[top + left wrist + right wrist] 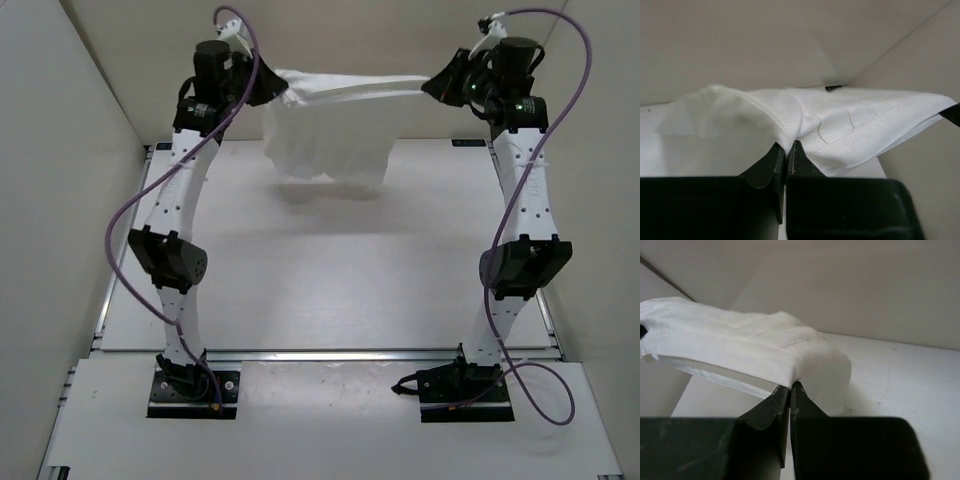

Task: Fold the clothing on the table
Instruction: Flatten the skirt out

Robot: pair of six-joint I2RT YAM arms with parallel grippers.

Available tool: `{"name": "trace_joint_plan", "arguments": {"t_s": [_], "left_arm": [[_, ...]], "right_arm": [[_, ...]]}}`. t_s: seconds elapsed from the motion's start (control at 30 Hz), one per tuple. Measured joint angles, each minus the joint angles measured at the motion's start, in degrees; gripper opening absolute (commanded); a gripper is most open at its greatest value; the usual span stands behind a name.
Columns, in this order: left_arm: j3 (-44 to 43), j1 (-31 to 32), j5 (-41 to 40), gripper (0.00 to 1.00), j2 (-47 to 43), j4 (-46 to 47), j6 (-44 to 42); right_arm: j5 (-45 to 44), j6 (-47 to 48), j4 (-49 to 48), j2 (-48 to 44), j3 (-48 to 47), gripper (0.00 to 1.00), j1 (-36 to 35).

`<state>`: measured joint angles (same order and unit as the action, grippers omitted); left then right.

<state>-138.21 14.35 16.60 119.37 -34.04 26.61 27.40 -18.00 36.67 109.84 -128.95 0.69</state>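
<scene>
The clothing (330, 135), a thin white wrinkled garment, hangs in the air above the far part of the table (330, 280), stretched between both arms. My left gripper (283, 95) is shut on its left top corner; in the left wrist view the fabric (840, 125) is pinched between the black fingertips of the left gripper (788, 148). My right gripper (432, 85) is shut on the right top corner, and the right wrist view shows cloth (740, 345) running into the closed tips of the right gripper (790, 387). The lower edge hangs loose over the table.
White walls (60, 150) close in the table on the left, back and right. Metal rails (330, 353) run along the table's edges. Purple cables (570, 120) loop off both arms. The arm bases (195, 390) stand at the near edge.
</scene>
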Motion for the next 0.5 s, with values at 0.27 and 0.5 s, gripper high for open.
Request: {"name": "trace_joint_plan", "arguments": {"t_s": [0.27,0.5], "left_arm": [[35.65,1.64,0.28,0.0,-28.33,8.66,-3.08],[77.57,5.11,-4.13,0.0,-40.76,6.1,-5.09]], "right_arm": [[2.99,1.77,-5.51,-19.02,23.74,0.0,-0.35],[1.22,1.62,-8.28,-30.64,69.13,0.0,-5.7]]}}
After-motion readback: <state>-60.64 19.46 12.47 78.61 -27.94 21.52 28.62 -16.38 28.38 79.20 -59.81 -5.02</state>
